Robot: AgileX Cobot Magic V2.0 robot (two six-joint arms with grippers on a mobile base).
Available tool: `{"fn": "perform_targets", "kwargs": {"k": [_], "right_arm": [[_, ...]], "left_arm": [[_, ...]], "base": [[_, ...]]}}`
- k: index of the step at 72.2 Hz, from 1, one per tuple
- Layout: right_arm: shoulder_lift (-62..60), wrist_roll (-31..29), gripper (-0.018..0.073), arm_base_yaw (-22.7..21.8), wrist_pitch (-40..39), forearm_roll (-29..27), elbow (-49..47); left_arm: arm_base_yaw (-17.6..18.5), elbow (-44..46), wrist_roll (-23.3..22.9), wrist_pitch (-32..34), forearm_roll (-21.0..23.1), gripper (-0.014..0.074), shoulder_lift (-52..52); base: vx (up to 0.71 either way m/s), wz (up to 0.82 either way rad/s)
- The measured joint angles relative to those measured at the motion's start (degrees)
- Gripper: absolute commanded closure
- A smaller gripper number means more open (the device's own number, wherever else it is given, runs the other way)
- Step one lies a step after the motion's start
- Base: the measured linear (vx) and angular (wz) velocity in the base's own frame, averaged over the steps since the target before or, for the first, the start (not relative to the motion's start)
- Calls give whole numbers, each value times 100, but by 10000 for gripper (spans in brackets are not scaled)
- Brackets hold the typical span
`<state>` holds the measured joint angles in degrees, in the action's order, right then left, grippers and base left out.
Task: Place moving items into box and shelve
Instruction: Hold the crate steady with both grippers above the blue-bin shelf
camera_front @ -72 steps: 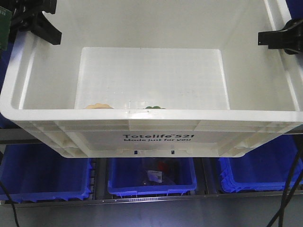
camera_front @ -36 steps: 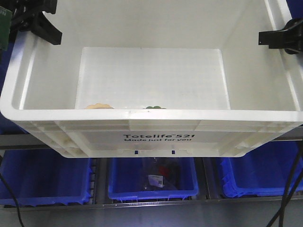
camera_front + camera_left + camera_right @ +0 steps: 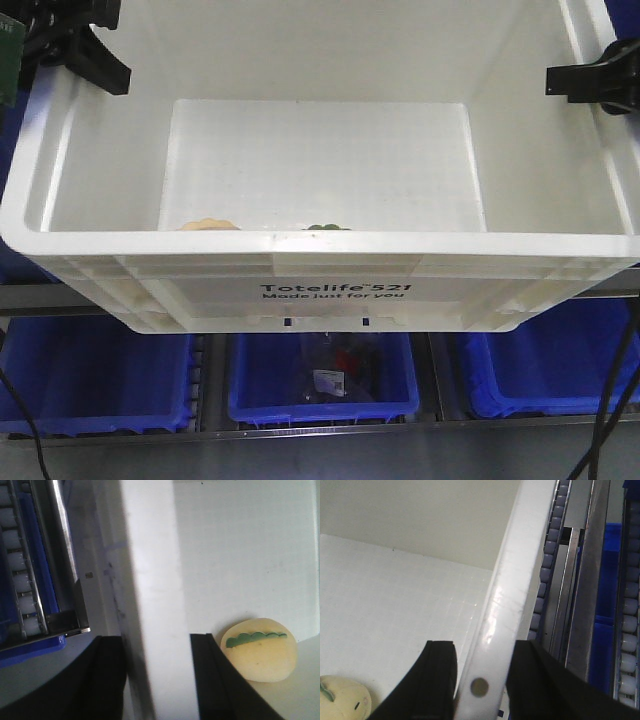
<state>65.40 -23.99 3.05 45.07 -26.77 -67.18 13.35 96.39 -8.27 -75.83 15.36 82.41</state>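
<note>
Looking at the front view, you get the white tote (image 3: 320,250) held up between both arms, with blue bins (image 3: 322,375) on the rack below it. Left tool (image 3: 85,45) sits on the tote's left rim, right tool (image 3: 595,82) on the right rim. From there only the tops of two items peek over the near wall: a pale one (image 3: 208,225) and a green one (image 3: 322,227), both on the tote floor against that wall.

Left wrist view fills in what the front misses: left tool (image 3: 150,680) is clamped across the tote's side wall (image 3: 150,580), one finger outside, one inside. Just beside the inner finger a yellowish rounded toy (image 3: 260,650) with a green scalloped strip lies on the floor. Roller rails (image 3: 25,560) show outside the wall.

Right wrist view: right tool (image 3: 480,685) is pinched on the opposite rim (image 3: 505,610) the same way, a finger either side. A pale rounded item (image 3: 342,697) lies in the lower left corner of that frame, on the tote floor. Rollers and blue bins run along the right.

Middle blue bin holds some small packaged items; you can't identify them from here.
</note>
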Motion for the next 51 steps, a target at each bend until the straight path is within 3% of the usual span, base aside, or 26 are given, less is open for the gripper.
{"fn": "perform_targets", "kwargs": {"k": [51], "right_arm": [[0, 0, 568, 0, 0, 0, 0]], "left_arm": [[0, 0, 0, 0, -5, 594, 0]], "base": [[0, 0]]}}
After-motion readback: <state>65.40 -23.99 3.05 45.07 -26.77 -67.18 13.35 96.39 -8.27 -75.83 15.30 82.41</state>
